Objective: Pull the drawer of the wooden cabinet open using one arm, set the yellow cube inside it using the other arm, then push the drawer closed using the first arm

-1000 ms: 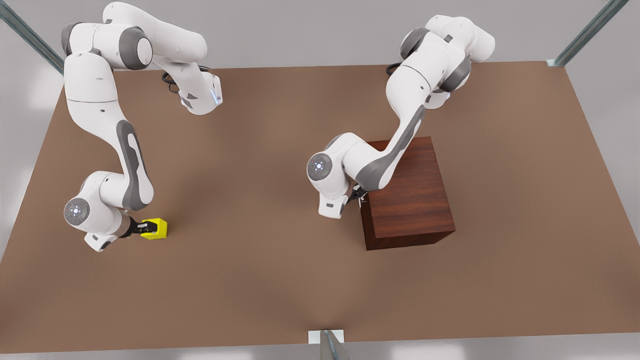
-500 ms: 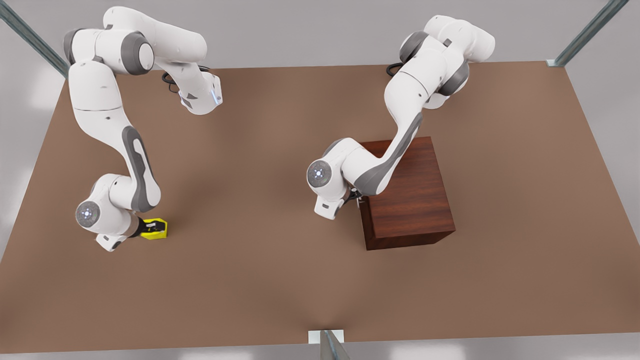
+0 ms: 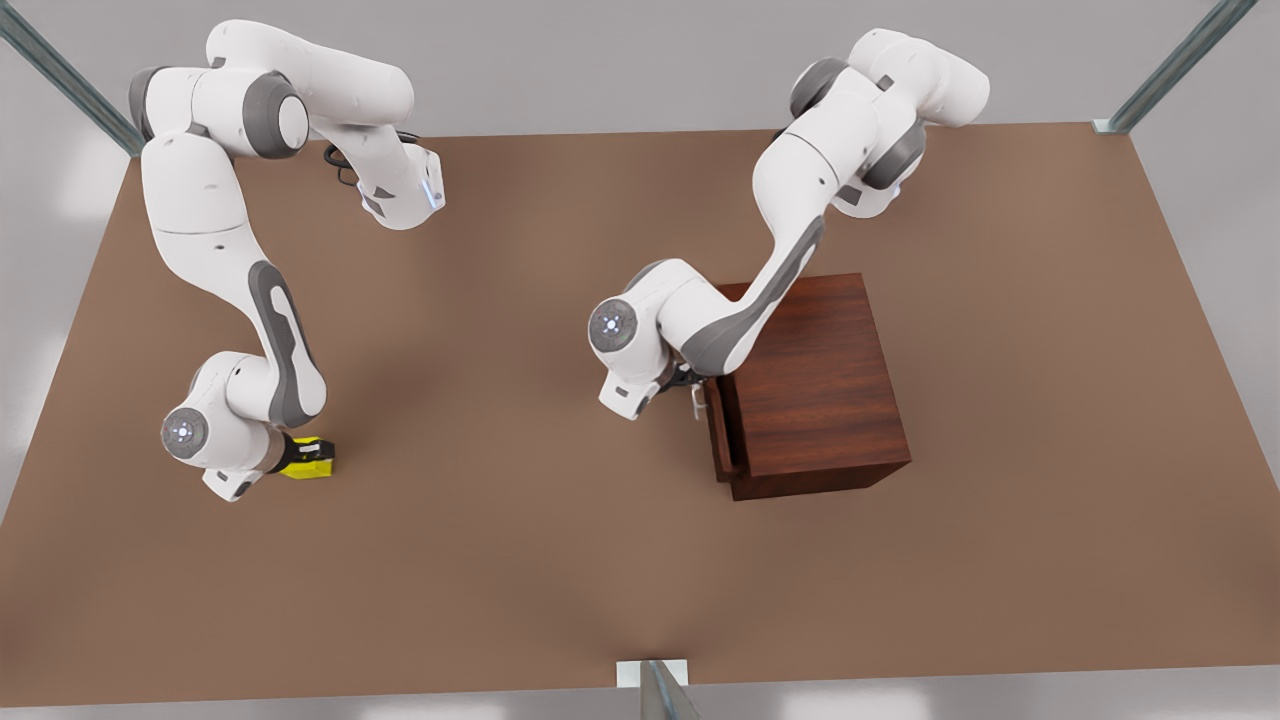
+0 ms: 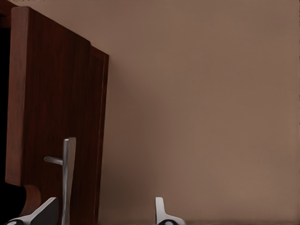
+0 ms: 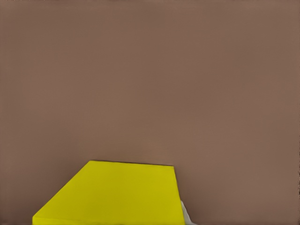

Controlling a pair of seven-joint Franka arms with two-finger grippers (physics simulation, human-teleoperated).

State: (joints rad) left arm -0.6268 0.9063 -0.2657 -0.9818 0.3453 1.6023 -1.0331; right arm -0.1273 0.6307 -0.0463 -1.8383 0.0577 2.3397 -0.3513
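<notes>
The small bright yellow cube (image 3: 308, 457) sits on the brown table (image 3: 520, 560) at the front view's left, right gripper (image 3: 290, 456) straddling it, grip unclear. The dark reddish-brown wooden cabinet (image 3: 815, 385) stands right; its drawer (image 3: 717, 430) juts slightly open, interior hidden, left gripper (image 3: 692, 385) spread around the metal handle (image 4: 68, 173).

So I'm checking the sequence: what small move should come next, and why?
Probably keep pulling with the left end effector: the drawer juts only slightly from the cabinet, too little for the cube. The handle sits between its fingers. The right end effector is at the cube, which rests on the table.
</notes>
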